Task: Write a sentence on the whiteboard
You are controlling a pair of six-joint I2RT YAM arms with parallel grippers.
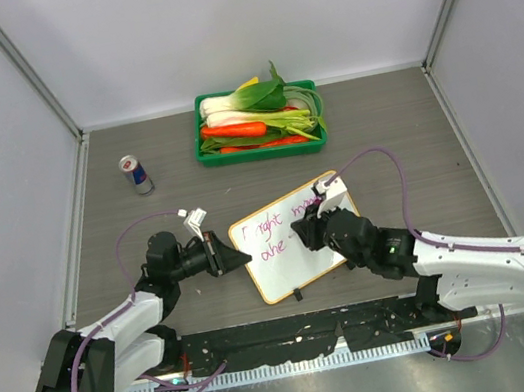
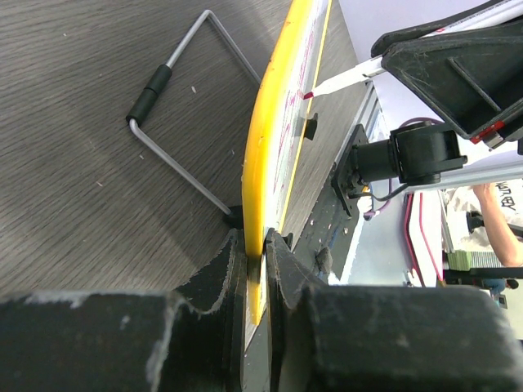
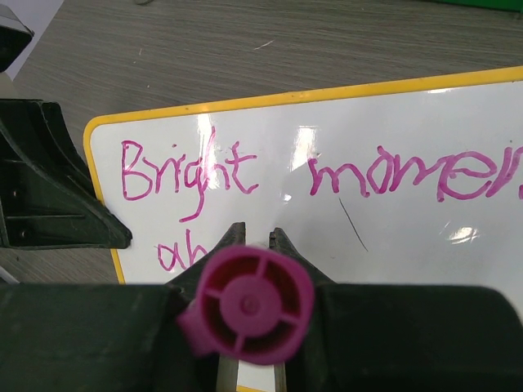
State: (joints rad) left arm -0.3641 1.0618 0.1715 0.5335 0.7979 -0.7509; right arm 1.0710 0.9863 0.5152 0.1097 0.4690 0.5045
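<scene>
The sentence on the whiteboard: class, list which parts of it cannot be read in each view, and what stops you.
Right wrist view: the sentence loses the end of its second word at the picture's right edge; the marker and the jaws holding it hide the lower line after "ah".
Top view: the right gripper covers its middle; the rest is very small.
Left wrist view: the whiteboard is seen edge-on, so no writing is readable.

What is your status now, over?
Left gripper shut on whiteboard edge. Right gripper shut on purple marker. Sentence: first line written, second begun. Nothing blocking.
</scene>
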